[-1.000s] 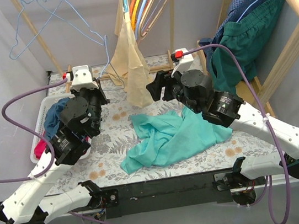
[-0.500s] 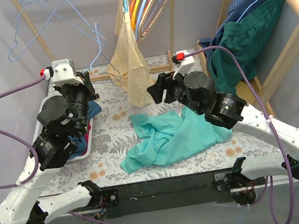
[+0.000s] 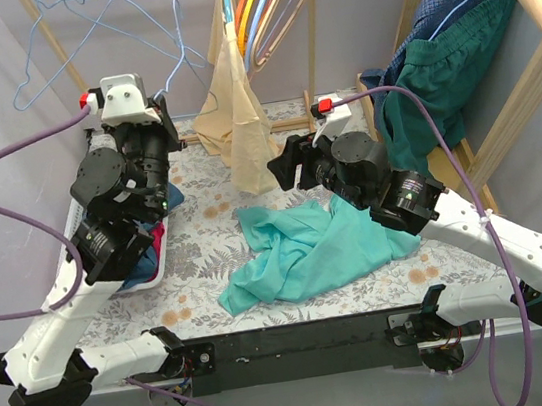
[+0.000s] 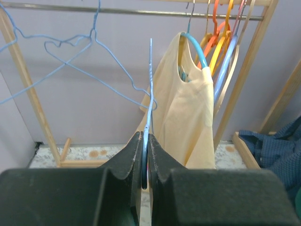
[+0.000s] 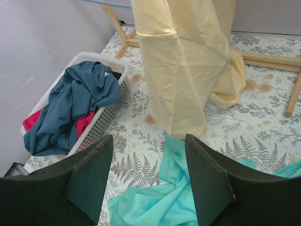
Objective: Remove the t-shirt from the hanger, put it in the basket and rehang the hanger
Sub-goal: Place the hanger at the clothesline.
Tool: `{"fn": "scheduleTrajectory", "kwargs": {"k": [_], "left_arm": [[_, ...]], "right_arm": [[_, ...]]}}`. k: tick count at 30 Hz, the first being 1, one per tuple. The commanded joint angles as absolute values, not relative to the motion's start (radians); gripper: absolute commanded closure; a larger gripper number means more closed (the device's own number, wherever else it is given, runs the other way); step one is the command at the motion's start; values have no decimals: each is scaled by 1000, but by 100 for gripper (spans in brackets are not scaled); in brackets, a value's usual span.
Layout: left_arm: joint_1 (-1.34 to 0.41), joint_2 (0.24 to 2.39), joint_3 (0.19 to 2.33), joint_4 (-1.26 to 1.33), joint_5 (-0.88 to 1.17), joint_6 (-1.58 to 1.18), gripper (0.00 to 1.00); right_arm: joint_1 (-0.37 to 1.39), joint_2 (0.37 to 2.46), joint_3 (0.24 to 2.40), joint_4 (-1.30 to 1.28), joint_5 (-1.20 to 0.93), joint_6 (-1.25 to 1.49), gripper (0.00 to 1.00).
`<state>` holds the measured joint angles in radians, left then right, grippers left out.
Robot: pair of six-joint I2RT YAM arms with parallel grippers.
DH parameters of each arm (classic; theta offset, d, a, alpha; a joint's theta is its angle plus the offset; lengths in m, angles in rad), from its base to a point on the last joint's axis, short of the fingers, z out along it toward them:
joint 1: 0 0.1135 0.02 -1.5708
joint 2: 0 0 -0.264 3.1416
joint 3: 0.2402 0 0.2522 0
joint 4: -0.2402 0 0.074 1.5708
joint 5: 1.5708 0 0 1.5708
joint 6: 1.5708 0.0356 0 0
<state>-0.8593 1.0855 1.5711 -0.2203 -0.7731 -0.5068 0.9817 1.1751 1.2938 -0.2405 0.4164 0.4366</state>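
Centre of top view: teal t-shirt (image 3: 308, 253) lies crumpled on the table, so I judge removal done. My left gripper (image 4: 145, 141) pinches the bare blue wire hanger (image 4: 149, 94); my right gripper (image 5: 148, 141) is spread, empty.

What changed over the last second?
The left hand, shut on the light blue wire hanger, swung left over the laundry basket, then edged back toward the rack. The open right hand, teal t-shirt on the table and hanging yellow shirt stayed put.
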Motion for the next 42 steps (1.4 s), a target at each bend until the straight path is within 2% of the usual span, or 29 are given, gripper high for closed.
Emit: {"fn": "scheduleTrajectory", "kwargs": {"k": [1, 10, 28, 34, 42], "left_arm": [[-857, 1132, 1624, -34, -798, -367, 100], [-856, 1152, 1671, -32, -739, -425, 100], [-857, 1328, 1816, 184, -745, -216, 100], [-819, 1454, 1934, 120, -732, -244, 100], [-744, 1508, 1940, 114, -692, -307, 100]], "right_arm": [[980, 1163, 1293, -235, 428, 416, 30], [980, 1161, 1286, -232, 440, 411, 30], [980, 1197, 1296, -230, 416, 408, 30], [980, 1184, 1286, -226, 416, 410, 30], [982, 1157, 1267, -221, 426, 402, 30]]}}
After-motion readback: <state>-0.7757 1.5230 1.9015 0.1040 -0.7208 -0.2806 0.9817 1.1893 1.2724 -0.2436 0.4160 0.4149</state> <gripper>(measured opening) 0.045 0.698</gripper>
